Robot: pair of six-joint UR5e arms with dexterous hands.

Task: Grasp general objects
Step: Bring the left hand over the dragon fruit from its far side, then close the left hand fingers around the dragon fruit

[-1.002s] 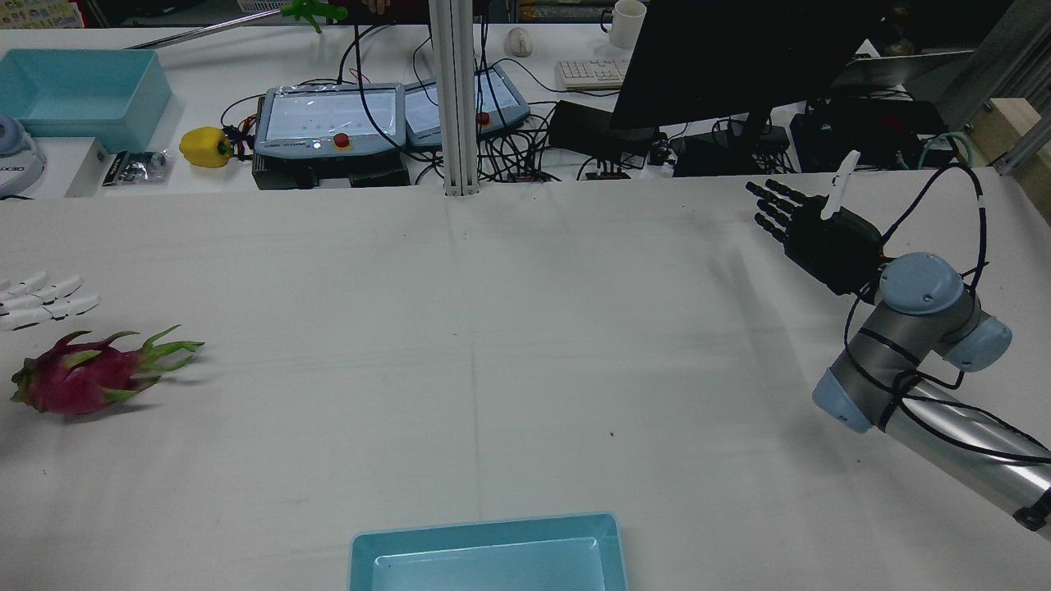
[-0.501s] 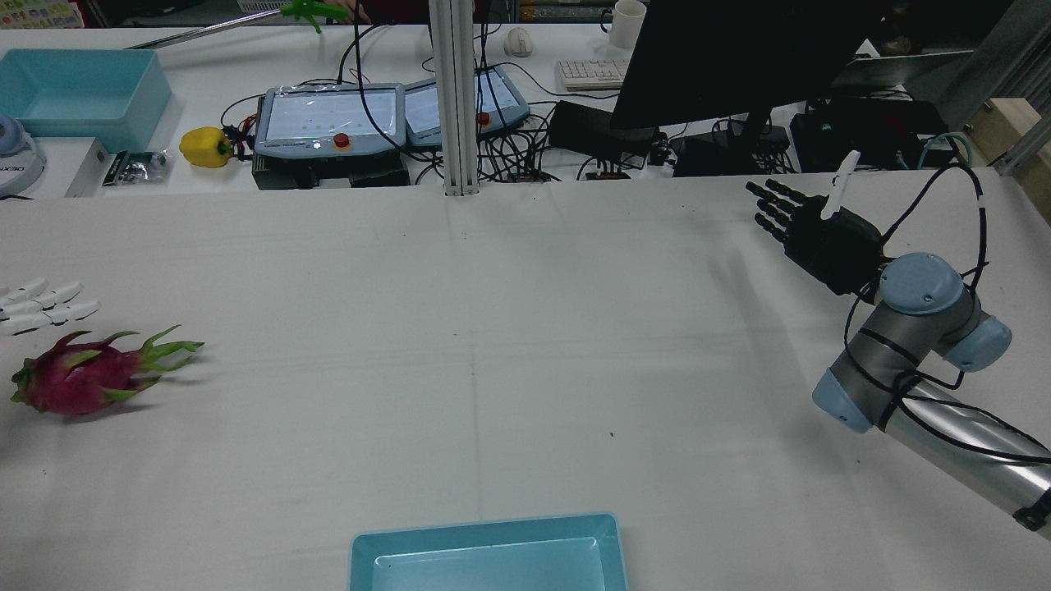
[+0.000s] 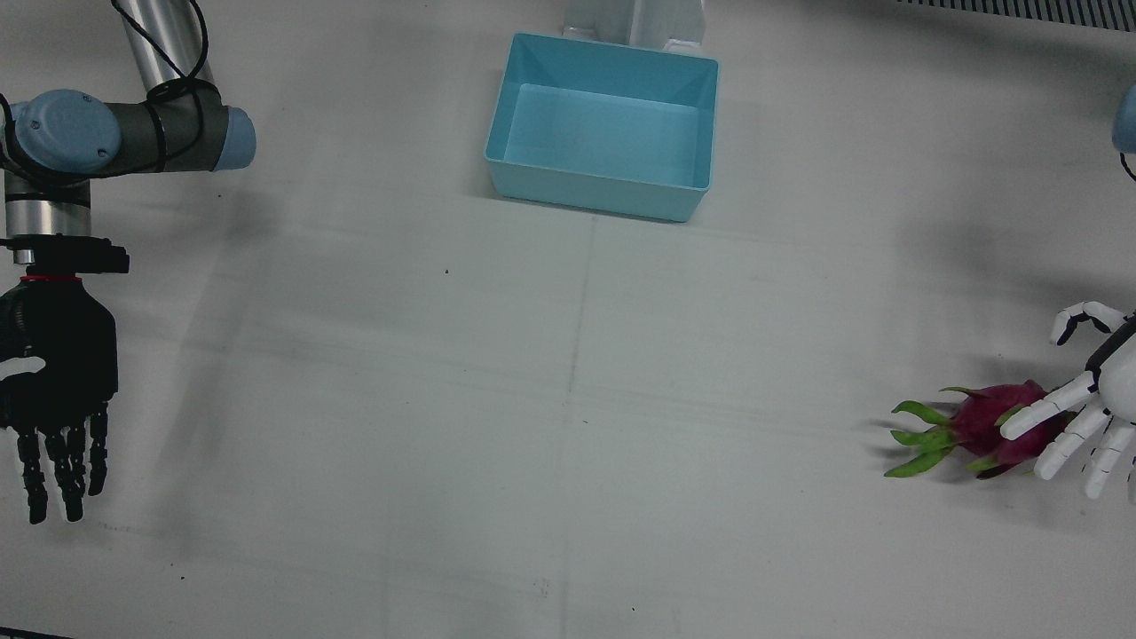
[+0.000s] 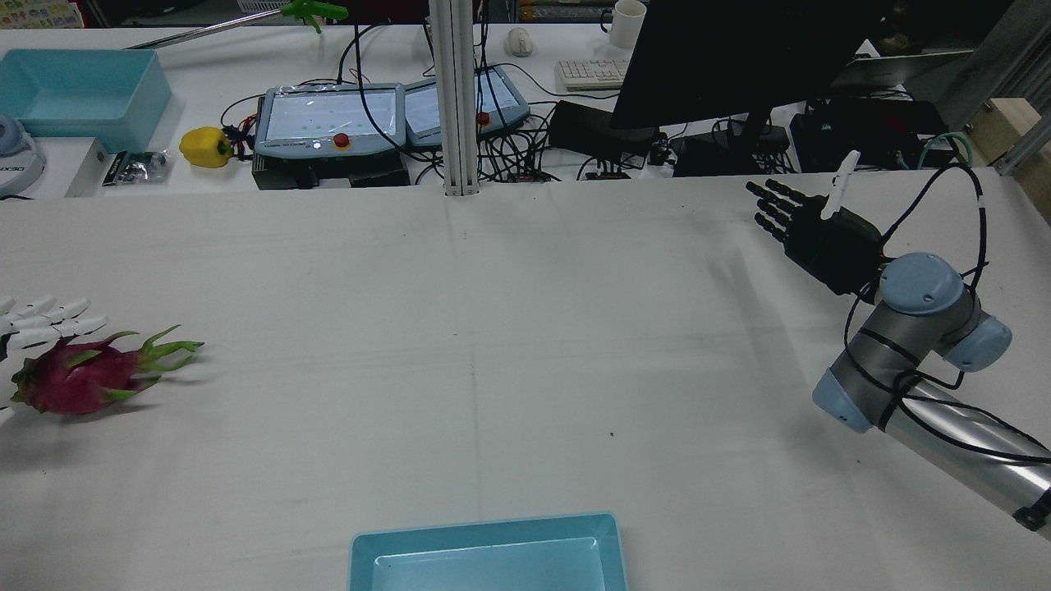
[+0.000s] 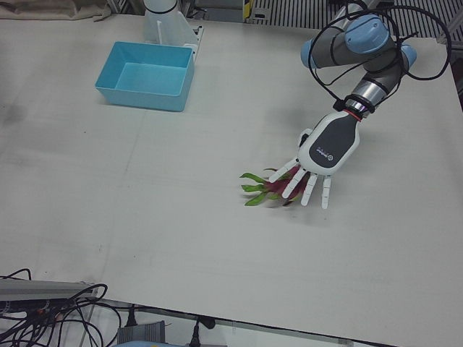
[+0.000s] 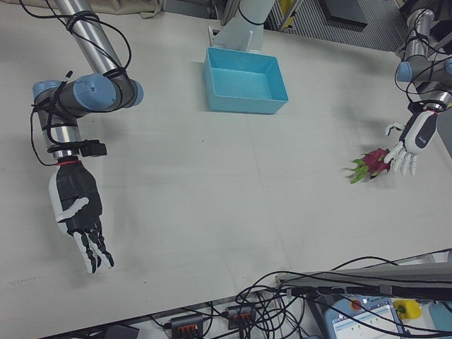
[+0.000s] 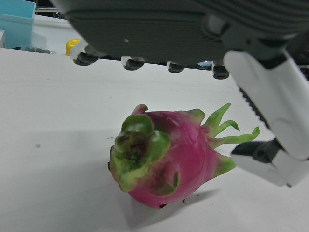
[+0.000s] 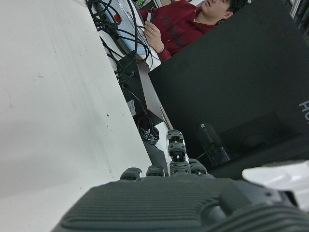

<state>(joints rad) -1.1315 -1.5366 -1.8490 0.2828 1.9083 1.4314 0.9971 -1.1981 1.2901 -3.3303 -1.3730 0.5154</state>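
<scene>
A magenta dragon fruit (image 4: 70,382) with green scales lies on the white table near its left edge; it also shows in the front view (image 3: 981,422) and close under the palm in the left hand view (image 7: 164,159). My white left hand (image 5: 318,163) hovers just over the fruit (image 5: 269,186), open, with spread fingers (image 3: 1038,414) reaching across it and not closed on it. My black right hand (image 4: 821,234) hangs open and empty over the far right of the table, far from the fruit; the front view shows that hand (image 3: 53,390) too.
An empty light-blue bin (image 3: 603,191) stands at the robot-side edge between the arms. Beyond the table's far edge sit teach pendants (image 4: 328,119), cables, a monitor (image 4: 739,57), a yellow pepper (image 4: 205,148) and a second blue bin (image 4: 82,123). A person sits behind the monitor.
My left hand has come down and closer, from beyond the dragon fruit to right over it. The fruit and the right arm have not moved.
</scene>
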